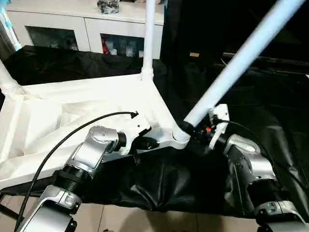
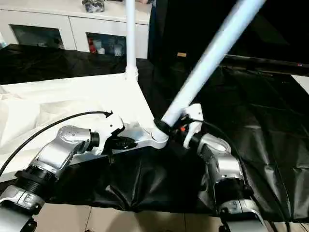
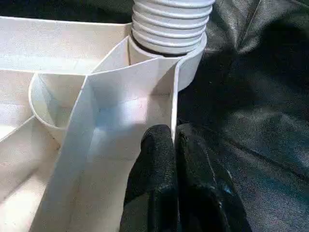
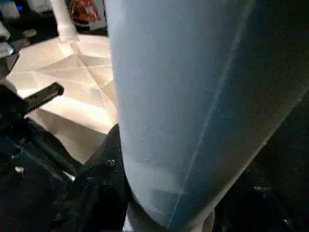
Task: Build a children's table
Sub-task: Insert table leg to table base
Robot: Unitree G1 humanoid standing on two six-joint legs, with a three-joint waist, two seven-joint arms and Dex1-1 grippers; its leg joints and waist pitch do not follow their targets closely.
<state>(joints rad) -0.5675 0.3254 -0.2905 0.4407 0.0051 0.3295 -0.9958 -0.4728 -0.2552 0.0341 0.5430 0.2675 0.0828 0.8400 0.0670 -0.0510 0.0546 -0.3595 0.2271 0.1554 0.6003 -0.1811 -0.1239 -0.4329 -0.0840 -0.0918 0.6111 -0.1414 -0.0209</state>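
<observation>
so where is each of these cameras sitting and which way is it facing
Left eye view: on the head, looking down at the upturned tabletop over both silver forearms.
Right eye view: same scene from slightly aside; right gripper at the tilted leg.
Left wrist view: along the left gripper, fingers pinching a tabletop wall below the corner socket.
Right wrist view: close against the tilted leg.
Shared: the socket and leg appear in the head and wrist views.

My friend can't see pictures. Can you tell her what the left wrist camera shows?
The left gripper pinches the thin rim of the upside-down white tabletop. Just beyond, a ribbed leg end sits in the corner socket, above black cloth.
</observation>
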